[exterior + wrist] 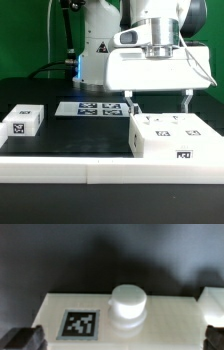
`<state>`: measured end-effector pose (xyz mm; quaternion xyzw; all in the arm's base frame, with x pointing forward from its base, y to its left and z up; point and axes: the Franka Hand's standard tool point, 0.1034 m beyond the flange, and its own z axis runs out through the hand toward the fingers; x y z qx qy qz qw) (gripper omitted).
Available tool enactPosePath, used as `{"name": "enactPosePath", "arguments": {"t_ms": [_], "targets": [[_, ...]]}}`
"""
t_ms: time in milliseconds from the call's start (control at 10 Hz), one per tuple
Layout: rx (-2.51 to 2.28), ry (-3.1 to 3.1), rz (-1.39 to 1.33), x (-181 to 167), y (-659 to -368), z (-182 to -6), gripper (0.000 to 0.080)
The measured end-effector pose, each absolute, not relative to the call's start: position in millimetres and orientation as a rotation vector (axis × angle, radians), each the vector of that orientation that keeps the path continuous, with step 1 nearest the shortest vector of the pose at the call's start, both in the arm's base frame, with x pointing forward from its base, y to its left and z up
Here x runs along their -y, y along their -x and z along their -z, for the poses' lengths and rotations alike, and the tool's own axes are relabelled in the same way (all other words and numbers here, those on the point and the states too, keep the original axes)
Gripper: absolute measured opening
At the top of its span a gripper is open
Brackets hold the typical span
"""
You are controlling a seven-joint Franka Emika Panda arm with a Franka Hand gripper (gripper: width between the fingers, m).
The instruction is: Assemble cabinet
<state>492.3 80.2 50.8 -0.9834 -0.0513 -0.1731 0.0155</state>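
The large white plastic cabinet box (176, 138), with black-and-white tags on its top and front, is sitting just in front of my jaws, toward the exterior camera, on the black table (70, 140). I am hovering my gripper (158, 106) close behind its back edge with the jaws spread wide, gripping nothing. The flat white marker board (95, 107) is lying off to the side of my jaws, toward the exterior view's left. The small white tagged block (22, 120) is resting farther that way, well apart. A short white round peg (127, 307) is standing on the tagged face between my dark fingertips (22, 339).
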Motion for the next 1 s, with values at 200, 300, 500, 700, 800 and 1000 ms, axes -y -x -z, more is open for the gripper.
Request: {"name": "enactPosePath", "arguments": {"t_ms": [200,300,500,700,800,1000], "targets": [[0.166,3.058,0.538,-86,-488,-45.3,0.0797],[0.168,3.061,0.535,-86,-488,-35.8,0.0797],[0.174,3.071,0.532,-80,-490,-18.0,0.0797],[0.184,3.069,0.533,-80,-497,-19.3,0.0797],[0.186,3.069,0.533,-80,-496,-18.4,0.0797],[0.185,3.07,0.531,-80,-496,-17.8,0.0797]]}}
